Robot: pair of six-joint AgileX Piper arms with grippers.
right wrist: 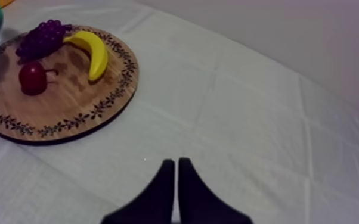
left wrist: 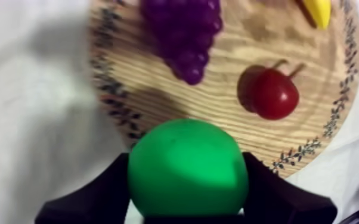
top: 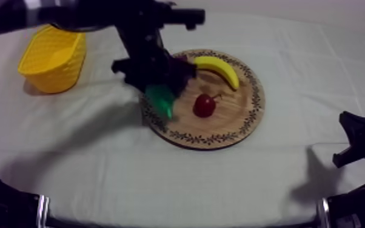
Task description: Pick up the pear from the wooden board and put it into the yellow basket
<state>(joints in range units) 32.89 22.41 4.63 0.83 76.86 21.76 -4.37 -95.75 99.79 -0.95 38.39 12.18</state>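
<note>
Left gripper (left wrist: 186, 186) is pinching the pear (left wrist: 185, 161) at the wooden board (top: 221, 118), just left of centre. I'd lift it clear, then swing over the yellow basket (top: 59, 76), upper left.

From above, the left arm (top: 137, 36) hides most of the grapes (left wrist: 185, 30) and some of the board (top: 236, 118).

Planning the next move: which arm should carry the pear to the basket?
Left: the left claw is shut on the pear, nearer the yellow basket; the right claw rests far off.
</note>
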